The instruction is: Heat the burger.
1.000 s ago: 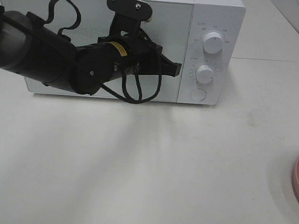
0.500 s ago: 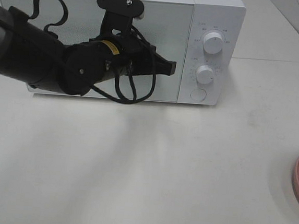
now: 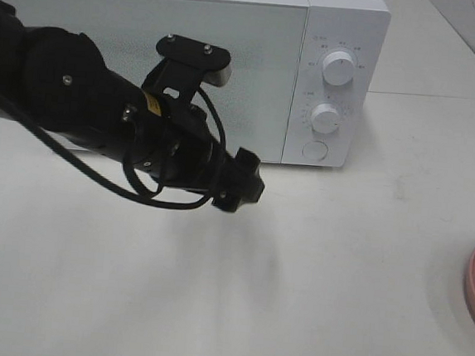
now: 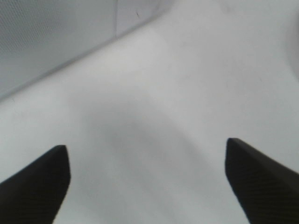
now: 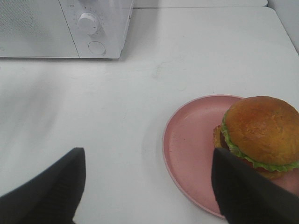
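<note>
The burger (image 5: 259, 133) sits on the plate (image 5: 187, 154), microwave (image 3: 256, 55) door shut. Both grippers, left (image 4: 147, 179) and right (image 5: 148, 186), gape empty; lifting the burger now risks nowhere to put it.

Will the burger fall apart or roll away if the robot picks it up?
The burger is a stack of bun, lettuce and filling, so it may shift or slide apart if squeezed from the sides. Its bun looks glossy, so fingers might slip on it. It sits flat on the pink plate, so rolling seems unlikely.
</note>
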{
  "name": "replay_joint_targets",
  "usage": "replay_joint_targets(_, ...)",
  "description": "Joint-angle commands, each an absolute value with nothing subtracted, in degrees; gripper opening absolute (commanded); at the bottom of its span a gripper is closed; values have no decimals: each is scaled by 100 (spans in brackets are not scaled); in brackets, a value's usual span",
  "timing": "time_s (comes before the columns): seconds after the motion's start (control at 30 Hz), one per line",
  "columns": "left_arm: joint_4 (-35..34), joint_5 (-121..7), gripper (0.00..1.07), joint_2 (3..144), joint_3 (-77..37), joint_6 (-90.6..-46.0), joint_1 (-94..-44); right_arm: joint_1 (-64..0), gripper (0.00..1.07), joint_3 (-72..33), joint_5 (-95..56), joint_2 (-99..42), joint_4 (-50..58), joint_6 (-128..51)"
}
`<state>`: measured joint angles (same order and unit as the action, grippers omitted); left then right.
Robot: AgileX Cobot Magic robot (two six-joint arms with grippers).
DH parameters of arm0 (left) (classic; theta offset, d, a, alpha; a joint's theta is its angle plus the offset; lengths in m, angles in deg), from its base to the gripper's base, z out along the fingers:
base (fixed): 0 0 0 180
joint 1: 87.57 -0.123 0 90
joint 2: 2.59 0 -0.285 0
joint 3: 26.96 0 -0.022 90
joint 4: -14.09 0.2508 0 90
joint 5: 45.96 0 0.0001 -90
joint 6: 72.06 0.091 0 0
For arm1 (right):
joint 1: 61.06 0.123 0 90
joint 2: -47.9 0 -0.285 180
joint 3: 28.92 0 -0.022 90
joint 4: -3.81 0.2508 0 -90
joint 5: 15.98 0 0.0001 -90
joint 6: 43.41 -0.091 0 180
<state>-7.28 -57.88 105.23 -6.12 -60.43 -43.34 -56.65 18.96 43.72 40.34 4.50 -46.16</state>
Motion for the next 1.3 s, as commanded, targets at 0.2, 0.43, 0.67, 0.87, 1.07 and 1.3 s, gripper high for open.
replay_joint_targets(0.2,51,-8281,100,9882,-595,-6094,-4328,-5699,69,1891,4338,4189,478,-4547)
replay_joint_targets(0.43,532,-9816,100,9337,-595,-7028,-5199,-5699,69,1891,4338,4189,478,-4547)
replay_joint_targets(0.67,658,-10693,100,8736,-595,-7017,-6666,-5699,69,1891,4338,4189,478,-4547)
replay_joint_targets(0.87,870,-10962,100,7888,-171,-7103,-8012,-5699,69,1891,4338,4189,478,-4547)
replay_joint_targets(1.07,945,-10716,100,6644,665,-7372,-8786,-5699,69,1891,4338,4189,478,-4547)
replay_joint_targets(1.3,1185,-10578,100,5138,1485,-7378,-8820,-5699,69,1891,4338,4189,478,-4547)
